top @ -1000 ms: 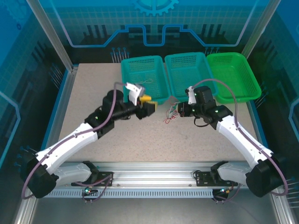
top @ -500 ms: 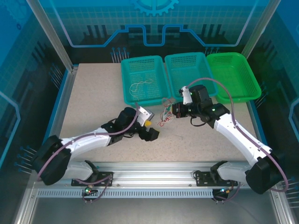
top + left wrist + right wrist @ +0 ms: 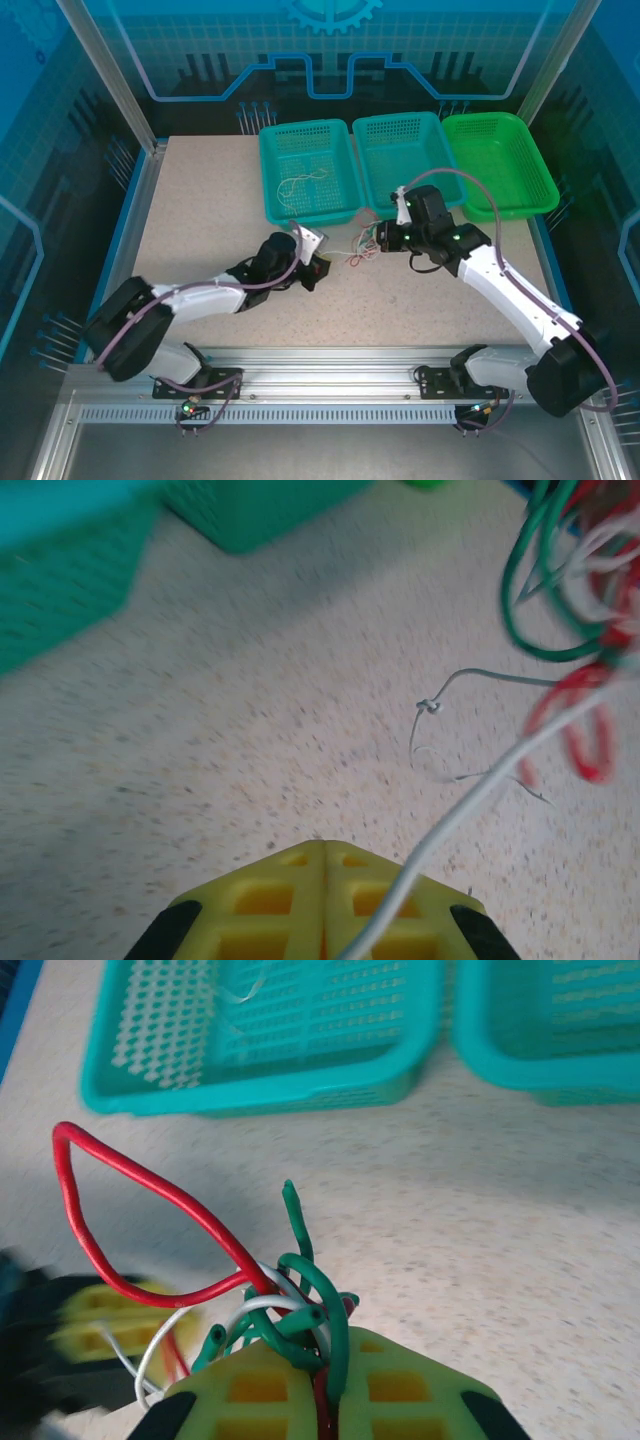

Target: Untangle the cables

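While the right gripper (image 3: 322,1365) starts to open on the cables (image 3: 300,1310), a small bunch of green, red and white wire right at its yellow tips, the left gripper (image 3: 325,852) is closed. A white cable (image 3: 480,790) runs from the bunch in between its fingers, so it looks to be pinching that one strand. Seen from the top, the left gripper (image 3: 318,272) sits at about 8 o'clock from the cables (image 3: 362,248) and the right gripper (image 3: 385,238) at 3 o'clock from them, the left one low over the counter (image 3: 200,200) and the right one higher up. At 12 o'clock from the left gripper is the left teal basket (image 3: 305,172), with a thin white wire (image 3: 300,185) lying in it. My guess is that the step in hand is pulling one white strand out of the bunch. The next move calls for a slow pull toward 9 o'clock, or the whole bunch may slide along. One second ago the left gripper was up by the left teal basket. Half a second ago it was low over the counter with its fingers wide apart. Now it has shut and sits closer to the bunch, and the right gripper has hardly moved.
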`<move>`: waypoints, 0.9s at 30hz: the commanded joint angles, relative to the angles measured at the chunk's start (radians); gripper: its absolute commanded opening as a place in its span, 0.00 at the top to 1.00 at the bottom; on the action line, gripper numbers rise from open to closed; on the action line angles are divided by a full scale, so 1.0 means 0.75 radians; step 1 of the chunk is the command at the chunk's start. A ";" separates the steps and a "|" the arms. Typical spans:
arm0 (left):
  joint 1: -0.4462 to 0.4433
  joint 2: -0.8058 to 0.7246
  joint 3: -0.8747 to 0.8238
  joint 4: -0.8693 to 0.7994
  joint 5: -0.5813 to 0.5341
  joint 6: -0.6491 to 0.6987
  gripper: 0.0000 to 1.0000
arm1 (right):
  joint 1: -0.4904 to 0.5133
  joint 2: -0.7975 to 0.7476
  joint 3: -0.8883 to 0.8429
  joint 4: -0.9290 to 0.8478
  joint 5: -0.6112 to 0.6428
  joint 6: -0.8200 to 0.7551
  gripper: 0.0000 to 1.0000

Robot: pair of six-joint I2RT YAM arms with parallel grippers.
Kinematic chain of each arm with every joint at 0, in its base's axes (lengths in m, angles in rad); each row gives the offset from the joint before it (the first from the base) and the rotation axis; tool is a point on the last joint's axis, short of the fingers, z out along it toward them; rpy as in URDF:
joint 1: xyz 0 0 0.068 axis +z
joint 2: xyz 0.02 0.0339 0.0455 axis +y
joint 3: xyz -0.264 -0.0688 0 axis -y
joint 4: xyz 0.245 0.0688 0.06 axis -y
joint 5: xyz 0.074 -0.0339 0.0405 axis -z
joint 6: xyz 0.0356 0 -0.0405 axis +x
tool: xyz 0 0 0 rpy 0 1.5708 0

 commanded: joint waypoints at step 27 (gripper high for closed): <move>0.173 -0.419 -0.135 -0.356 -0.172 -0.391 1.00 | 0.284 0.050 -0.264 0.261 -0.078 0.046 0.37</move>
